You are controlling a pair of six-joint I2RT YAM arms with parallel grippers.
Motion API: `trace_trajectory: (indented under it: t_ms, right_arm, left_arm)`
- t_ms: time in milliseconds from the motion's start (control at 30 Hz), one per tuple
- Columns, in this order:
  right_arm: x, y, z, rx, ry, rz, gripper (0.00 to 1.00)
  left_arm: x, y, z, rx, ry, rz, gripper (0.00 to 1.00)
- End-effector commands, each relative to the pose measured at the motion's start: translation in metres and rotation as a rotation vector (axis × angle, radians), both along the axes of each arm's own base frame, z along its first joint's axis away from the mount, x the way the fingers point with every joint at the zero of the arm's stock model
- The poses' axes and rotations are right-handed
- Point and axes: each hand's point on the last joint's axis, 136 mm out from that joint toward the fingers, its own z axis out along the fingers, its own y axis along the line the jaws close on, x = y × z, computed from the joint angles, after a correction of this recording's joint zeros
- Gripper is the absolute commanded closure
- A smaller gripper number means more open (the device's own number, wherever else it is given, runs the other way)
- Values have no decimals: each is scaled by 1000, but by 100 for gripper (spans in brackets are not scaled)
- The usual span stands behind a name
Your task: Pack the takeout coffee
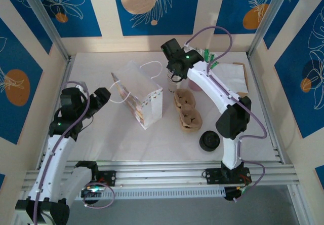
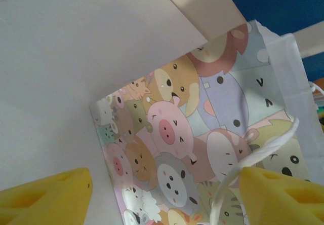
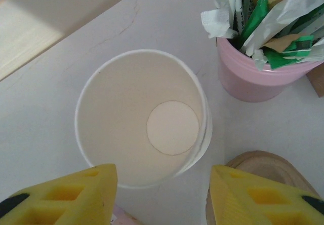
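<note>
From above and behind, I see my whole table (image 1: 167, 134). Left wrist: close on the bag (image 2: 202, 149). Right wrist: straight down into cups (image 3: 142, 118), probably those overhead.

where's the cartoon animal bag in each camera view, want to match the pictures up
top external: the paper bag stands open at table centre, left of the cardboard carrier.
left wrist: its animal-print side covers the middle and right of the picture.
right wrist: looks down into a white paper cup beside a pink holder.
shared landmark: the bag's white cord handle, on the left arm's side from above, lower right in the left wrist view.
</note>
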Motion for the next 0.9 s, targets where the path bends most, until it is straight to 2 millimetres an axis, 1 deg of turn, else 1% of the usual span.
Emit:
trace_trajectory:
  t_ms: [0, 200, 367, 433, 567, 633, 700, 733, 767, 867]
  right_arm:
    - [4, -13, 1, -37, 3, -68, 50]
    - [5, -21, -4, -76, 16, -98, 50]
    - [6, -27, -12, -80, 35, -121, 51]
    - [7, -28, -13, -78, 39, -128, 55]
    - [11, -26, -14, -63, 33, -121, 60]
    - [14, -24, -15, -62, 30, -116, 62]
    - [15, -23, -16, -59, 30, -115, 64]
    - [16, -23, -17, -56, 34, -115, 65]
    - [17, -24, -18, -52, 37, -118, 65]
    - [19, -24, -21, -30, 46, -121, 71]
  left_arm:
    - [3, -7, 9, -22, -52, -43, 24]
    - [11, -8, 0, -26, -30, -47, 28]
    - [19, -10, 1, -40, -33, -51, 31]
    - [22, -9, 3, -45, -46, -41, 36]
    - [25, -6, 5, -32, -62, -21, 45]
    - [30, -4, 5, -30, -70, -15, 53]
    - [35, -6, 7, -32, -78, -26, 58]
    - [38, -8, 7, -34, -77, -35, 62]
    - [41, -9, 7, -35, -74, -42, 64]
    - [47, -11, 9, -25, -75, -61, 68]
